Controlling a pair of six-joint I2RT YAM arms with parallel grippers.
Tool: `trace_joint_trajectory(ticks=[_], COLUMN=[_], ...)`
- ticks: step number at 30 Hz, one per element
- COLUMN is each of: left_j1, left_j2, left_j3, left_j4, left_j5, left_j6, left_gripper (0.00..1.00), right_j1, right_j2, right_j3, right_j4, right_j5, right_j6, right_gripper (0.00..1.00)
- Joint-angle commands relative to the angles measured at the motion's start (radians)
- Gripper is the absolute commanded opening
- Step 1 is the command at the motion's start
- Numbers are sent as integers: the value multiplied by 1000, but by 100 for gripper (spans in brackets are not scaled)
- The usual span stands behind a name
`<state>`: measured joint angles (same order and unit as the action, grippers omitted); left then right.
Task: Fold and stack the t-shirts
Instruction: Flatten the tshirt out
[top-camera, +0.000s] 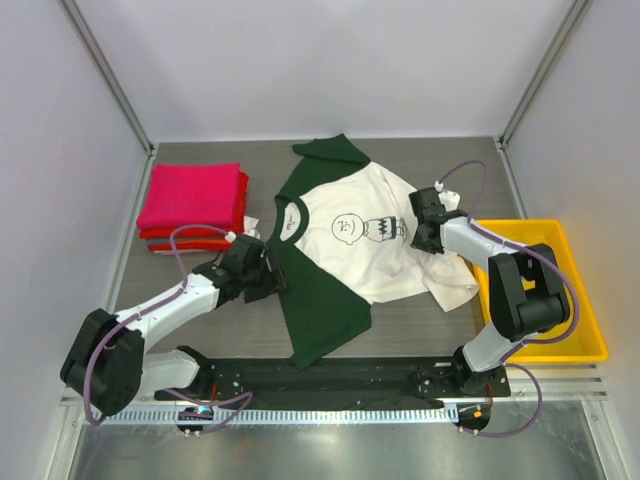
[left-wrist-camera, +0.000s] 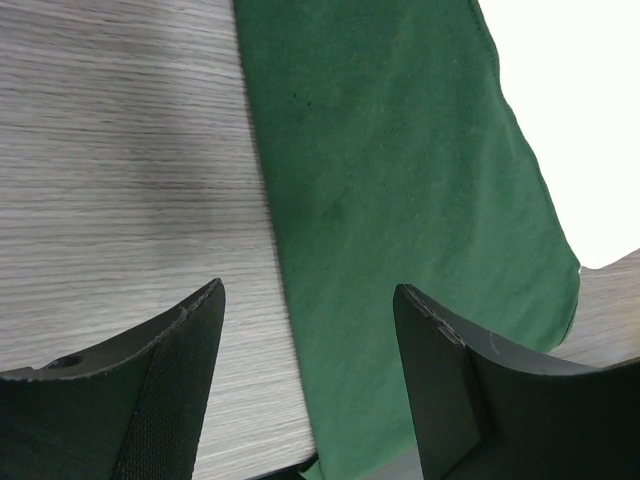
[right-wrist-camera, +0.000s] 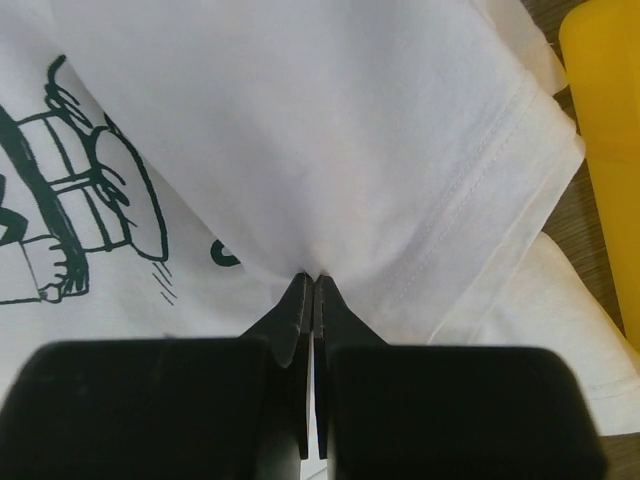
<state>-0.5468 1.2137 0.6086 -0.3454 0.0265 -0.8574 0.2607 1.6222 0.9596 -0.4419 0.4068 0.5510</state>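
The right claw (right-wrist-camera: 313, 278) is closed tight, its two flat black fingers pressed together on a pinch of the cream-white t-shirt (top-camera: 340, 230). The soft cloth puckers into small creases right at the tips. Ahead of the claw and to its right runs a folded edge with a double-stitched hem (right-wrist-camera: 480, 200), one smooth layer lying over another. To its left is the dark printed drawing (right-wrist-camera: 90, 190), a cartoon figure in a striped top. Far ahead on the right shows a rounded corner of the glossy yellow tray (right-wrist-camera: 605, 120).

The left claw (left-wrist-camera: 310, 290) stands open, its wedge-shaped black fingers well apart and holding nothing. Between them and ahead lies the dark green sleeve (left-wrist-camera: 400, 200), a matte, slightly fuzzy knit, flat on the table (left-wrist-camera: 120, 150). The sleeve's straight edge runs down between the fingers, nearer the left one. The left finger hangs over bare grey wood-grain tabletop, the right one over green cloth. Whether the tips touch the surface cannot be told.

The shirt lies spread and rumpled across the table between the two claws. Beyond the left claw and to its left sits a squared stack: a magenta-pink folded shirt (top-camera: 195, 195) on red folded shirts (top-camera: 190, 240)
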Motion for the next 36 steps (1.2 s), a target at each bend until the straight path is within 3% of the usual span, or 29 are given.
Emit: trace_joint_trajectory(ticks=[1, 10, 12, 13, 19, 20, 26, 30, 34, 36], left_j1=[-13, -50, -50, -50, -51, -48, -6, 42, 102, 137], left_j2=[33, 214, 237, 242, 261, 245, 114, 41, 43, 72], left_j3=[-1, 23, 25, 25, 49, 60, 106, 157, 227, 256], left_j4=[80, 172, 184, 190, 221, 206, 99, 45, 13, 40], left_j5=[-11, -7, -34, -49, -60, -78, -140, -123, -113, -30], left_j6=[-23, -63, -72, -74, -83, -80, -55, -39, -12, -19], left_gripper=[69, 50, 38, 38, 16, 2, 0, 0, 0, 0], right_j1=[5, 2, -6, -11, -78, -93, -135, -231, -297, -313], right_j2=[-80, -153, -183, -194, -232, -234, -200, -118, 25, 140], right_j3=[-13, -41, -44, -44, -12, 5, 120, 246, 448, 589], right_j4=[38, 66, 66, 68, 68, 66, 48, 29, 14, -3], right_j5=[6, -17, -19, -23, -111, -127, -171, -247, -329, -361], right_j6=[9, 18, 20, 21, 21, 21, 17, 33, 58, 73], right_gripper=[1, 1, 1, 1, 1, 1, 1, 1, 1, 1])
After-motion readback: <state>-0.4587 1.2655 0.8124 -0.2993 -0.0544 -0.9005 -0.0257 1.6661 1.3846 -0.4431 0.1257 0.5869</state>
